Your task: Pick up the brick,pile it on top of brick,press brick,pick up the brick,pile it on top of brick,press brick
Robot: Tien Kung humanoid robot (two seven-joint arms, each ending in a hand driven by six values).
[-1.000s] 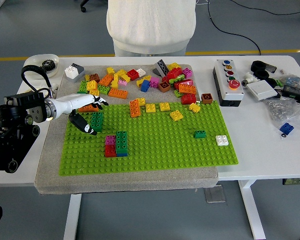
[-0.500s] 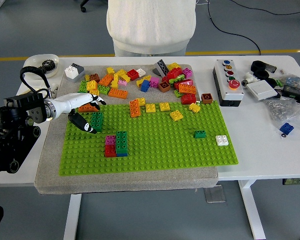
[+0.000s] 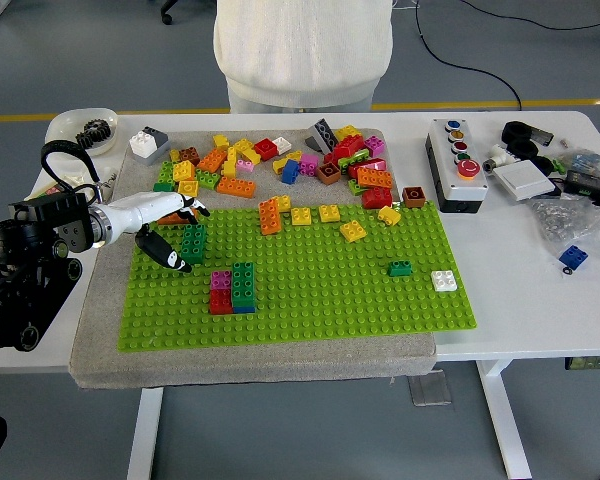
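Note:
A dark green brick point(image 3: 194, 247) stands on the green baseplate point(image 3: 320, 300) near its far left corner. My left hand point(image 3: 187, 237), white with black fingertips, reaches in from the left. It is open, with the thumb point(image 3: 166, 254) in front of the brick's left side and the fingers point(image 3: 187, 207) spread behind it over an orange brick point(image 3: 174, 217). It holds nothing. A pink brick behind a red one point(image 3: 220, 292) and a green-on-blue stack point(image 3: 243, 285) stand close in front. The right hand is out of view.
A heap of loose coloured bricks point(image 3: 280, 165) lies at the back of the grey mat. Single bricks dot the baseplate, among them a green one point(image 3: 400, 268) and a white one point(image 3: 443, 281). A button box point(image 3: 458, 165) and clutter lie to the right. A person point(image 3: 302, 50) stands at the far side.
My left hand and arm have drawn back slightly to the left. The dark green brick and the bricks in front of it have stayed in place.

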